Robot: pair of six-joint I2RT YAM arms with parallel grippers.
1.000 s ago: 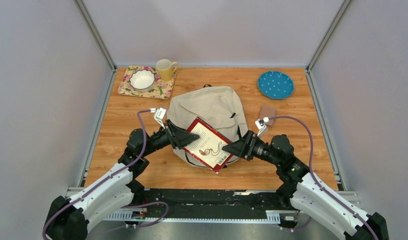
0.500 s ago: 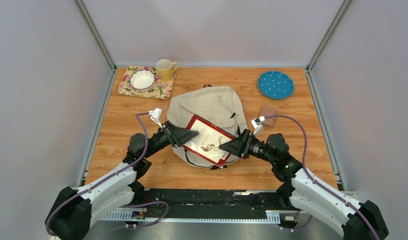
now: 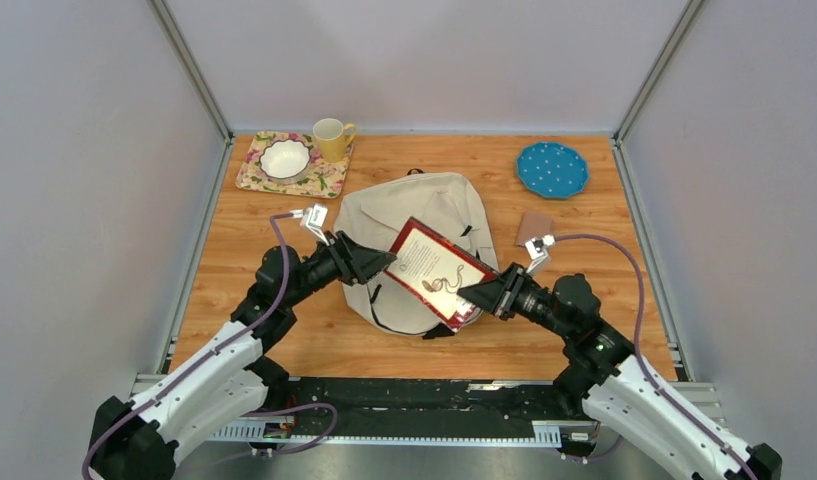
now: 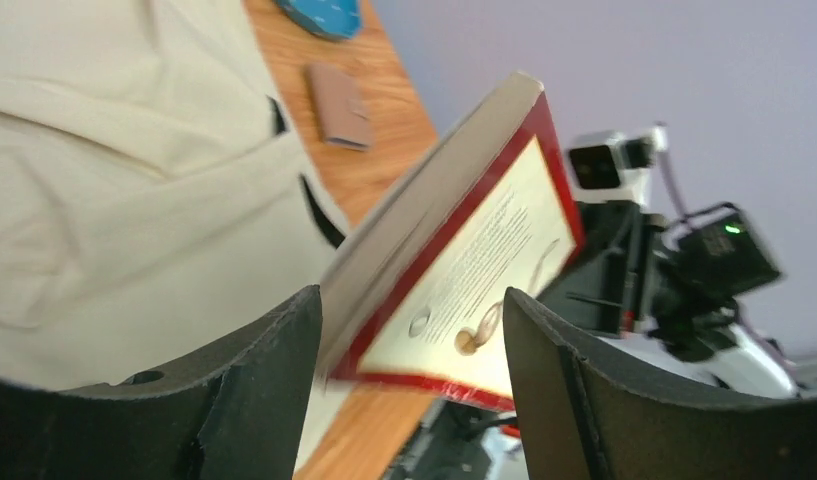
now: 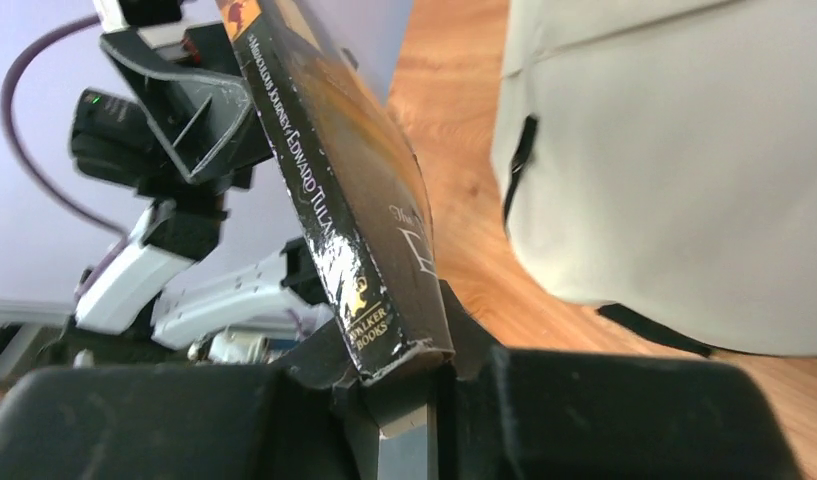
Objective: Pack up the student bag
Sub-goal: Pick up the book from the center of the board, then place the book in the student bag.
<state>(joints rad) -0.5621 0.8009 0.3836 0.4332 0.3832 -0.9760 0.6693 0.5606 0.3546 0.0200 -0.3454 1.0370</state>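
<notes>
The student bag (image 3: 429,205) lies at frame centre on the table (image 3: 234,270), with bare wood left at both sides and along the lower edge. A red-bordered book (image 3: 434,270) is held tilted over it, clamped at its lower corner by the right gripper (image 3: 468,295). The left gripper (image 3: 388,262) is spread wide at the book's upper-left edge; contact cannot be made out. Part of the bag is hidden by the book. "EDWARD TUL" and "WALKER BOOKS" can be read on the spine.

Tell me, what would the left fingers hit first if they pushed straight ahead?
The book: its corner sits between the open left fingers, so they would likely meet it almost at once.
</notes>
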